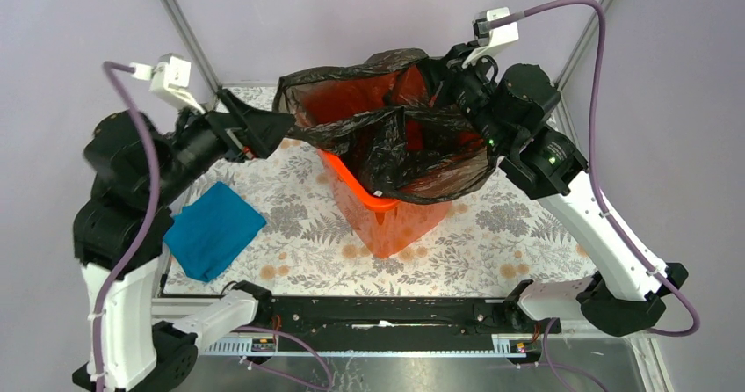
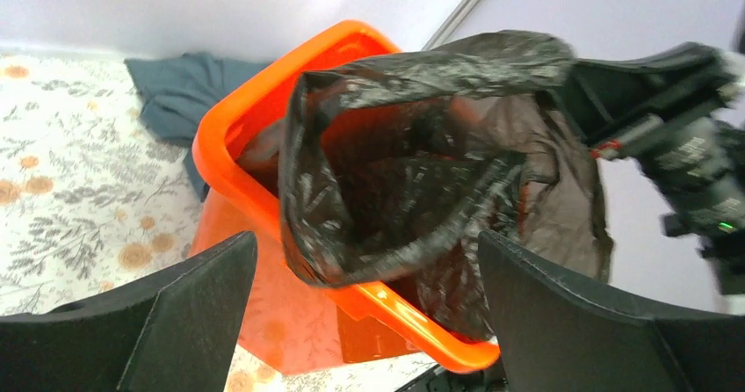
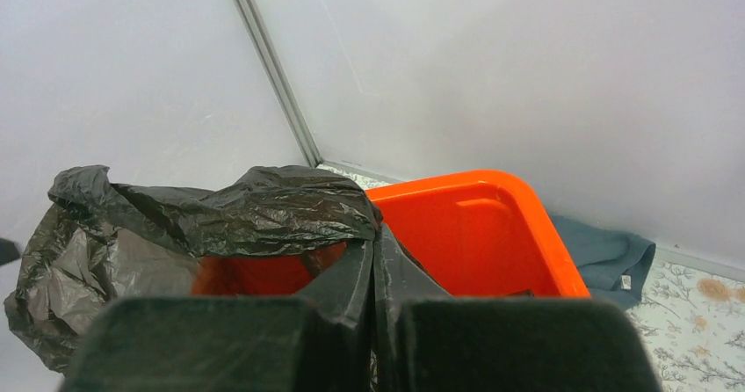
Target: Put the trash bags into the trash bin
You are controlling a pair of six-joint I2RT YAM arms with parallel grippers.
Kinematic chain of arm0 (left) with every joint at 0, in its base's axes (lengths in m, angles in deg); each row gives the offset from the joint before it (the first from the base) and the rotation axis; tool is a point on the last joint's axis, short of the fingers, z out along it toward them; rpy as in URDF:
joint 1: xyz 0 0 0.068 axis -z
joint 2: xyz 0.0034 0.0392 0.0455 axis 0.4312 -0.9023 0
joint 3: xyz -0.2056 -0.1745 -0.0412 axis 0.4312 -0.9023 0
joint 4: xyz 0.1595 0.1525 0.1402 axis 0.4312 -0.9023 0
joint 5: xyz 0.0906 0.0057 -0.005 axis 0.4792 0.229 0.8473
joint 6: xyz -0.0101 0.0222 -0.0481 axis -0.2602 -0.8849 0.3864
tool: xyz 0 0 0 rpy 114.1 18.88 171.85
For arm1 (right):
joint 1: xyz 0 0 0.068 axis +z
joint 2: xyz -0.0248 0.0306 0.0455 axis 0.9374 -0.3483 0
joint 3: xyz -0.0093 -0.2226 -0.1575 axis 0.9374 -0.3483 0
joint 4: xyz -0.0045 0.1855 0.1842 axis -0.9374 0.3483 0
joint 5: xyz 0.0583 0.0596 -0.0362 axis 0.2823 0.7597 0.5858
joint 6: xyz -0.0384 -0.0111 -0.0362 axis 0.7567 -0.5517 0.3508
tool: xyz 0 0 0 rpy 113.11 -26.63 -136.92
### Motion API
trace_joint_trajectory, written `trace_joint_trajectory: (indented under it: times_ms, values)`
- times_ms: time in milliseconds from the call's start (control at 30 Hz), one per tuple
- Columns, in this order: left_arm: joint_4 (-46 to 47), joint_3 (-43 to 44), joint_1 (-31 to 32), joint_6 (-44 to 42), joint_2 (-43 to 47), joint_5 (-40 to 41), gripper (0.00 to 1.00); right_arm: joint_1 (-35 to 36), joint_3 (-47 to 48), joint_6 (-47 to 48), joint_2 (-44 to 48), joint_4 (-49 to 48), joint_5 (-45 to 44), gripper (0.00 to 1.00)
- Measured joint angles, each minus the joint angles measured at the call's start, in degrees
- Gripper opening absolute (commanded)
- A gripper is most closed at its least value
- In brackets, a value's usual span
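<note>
An orange trash bin (image 1: 386,221) stands near the middle of a table (image 1: 492,243) covered in a grey and tan floral print. A thin, glossy black trash bag (image 1: 413,150) sits across the bin's mouth. Part of it sags inside, where the orange shows brownish through the stretched film. Part is bunched above the rim and spills over the near right side. The right gripper (image 3: 373,273) is at the far right corner of the bin, its two fingers pressed together on a fold of the bag's edge and holding it raised above the rim. The left gripper (image 1: 279,128) is spread wide and holds nothing. It hovers just beside the bag's left edge and points into the open mouth. A teal cloth (image 1: 213,229) lies flat on the table near the left arm, well apart from the bin. The bag looks only partly in, so the step in hand is probably a fresh grip on the left edge. To do it well, the left fingers should close on the hem alone, not on the bin's rim. Both arms should then lower the film together into the opening. A one-sided pull could drag the slippery film back out or shift the bin.
</note>
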Motion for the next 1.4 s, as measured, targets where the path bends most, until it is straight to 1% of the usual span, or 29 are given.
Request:
trace_joint_trajectory:
  times_ms: [133,167,200,233,300,367,400,433,467,533,600,667,733,800,933,967,1000,1067,1133,1200,1233,1300,1333,1400]
  values:
    - [-0.2,-1.6,0.0,-0.1,-4.0,2.0,0.99,0.0,0.0,0.2,0.1,0.0,0.0,0.00]
    - [-0.3,-1.9,0.0,-0.4,-5.2,3.5,0.97,0.0,0.0,0.4,0.1,-0.1,0.0,0.00]
    - [-0.5,-2.1,0.0,-0.6,-6.4,4.5,0.91,0.0,0.0,0.8,0.1,-0.2,-0.1,0.00]
    - [-0.7,-2.2,0.0,-1.1,-7.8,5.8,0.82,0.0,0.0,1.4,0.1,-0.3,-0.2,0.00]
    - [-0.7,-2.4,0.0,-1.7,-9.9,7.6,0.58,0.0,0.0,2.9,0.1,-0.6,-1.2,0.00]
    - [-0.5,-2.7,0.0,-2.9,-11.4,9.0,0.42,0.0,0.0,5.0,-0.1,-1.3,-2.9,0.00]
    - [-0.3,-2.7,0.0,-3.4,-11.8,9.7,0.35,0.0,0.0,6.4,-0.3,-1.7,-4.0,0.00]
    - [0.1,-2.7,0.0,-3.8,-12.2,10.5,0.31,0.0,0.0,7.6,-0.7,-2.1,-4.9,0.00]
    - [0.4,-2.5,0.0,-4.6,-12.6,11.5,0.29,0.0,0.1,8.8,-1.2,-2.5,-5.7,0.00]
    - [0.7,-1.8,0.0,-5.7,-13.7,13.6,0.27,-0.4,0.7,11.5,-3.0,-3.4,-7.2,0.01]
    - [1.4,-0.6,0.0,-7.1,-15.4,15.7,0.27,-1.7,1.2,13.3,-5.0,-3.9,-7.1,0.05]
    - [1.7,0.7,0.0,-8.5,-17.5,17.7,0.26,-4.3,2.6,14.0,-7.5,-3.6,-6.6,0.10]
    - [2.1,2.0,0.0,-9.7,-19.8,19.5,0.26,-7.8,4.6,14.1,-10.2,-2.8,-5.0,0.12]
    - [2.9,3.1,0.0,-11.0,-22.1,20.9,0.26,-11.0,6.7,14.1,-12.6,-1.8,-2.4,0.12]
    - [3.7,4.3,-0.4,-13.0,-26.3,23.3,0.27,-15.8,10.6,13.0,-16.5,0.5,2.7,0.18]
    - [4.0,5.1,-1.1,-13.8,-29.0,24.4,0.26,-19.3,11.8,10.9,-18.4,1.6,8.0,0.18]
    - [4.0,5.1,-1.1,-13.9,-29.1,24.4,0.26,-19.6,11.8,10.8,-18.5,1.6,8.1,0.19]
    - [4.1,5.6,-2.0,-14.1,-30.4,23.9,0.25,-21.7,12.2,8.9,-19.4,2.3,11.2,0.23]
    - [4.5,6.4,-3.2,-14.1,-31.7,23.2,0.25,-23.2,12.5,7.3,-20.4,2.4,13.6,0.24]
    - [5.0,7.0,-4.6,-14.1,-32.9,22.6,0.25,-24.5,12.8,5.9,-21.4,2.3,15.8,0.22]
    - [5.1,7.0,-5.2,-14.1,-33.4,22.3,0.25,-25.0,12.8,5.3,-21.9,2.3,16.7,0.17]
    - [5.1,7.1,-6.3,-14.1,-34.4,21.3,0.25,-25.7,12.9,4.3,-22.9,2.4,18.5,0.02]
    - [5.1,7.2,-6.8,-14.0,-35.0,20.6,0.25,-26.0,13.0,3.8,-23.4,2.4,19.2,0.00]
    - [5.0,7.2,-7.4,-14.0,-35.7,19.5,0.26,-26.3,13.2,3.1,-24.3,2.5,20.1,0.00]
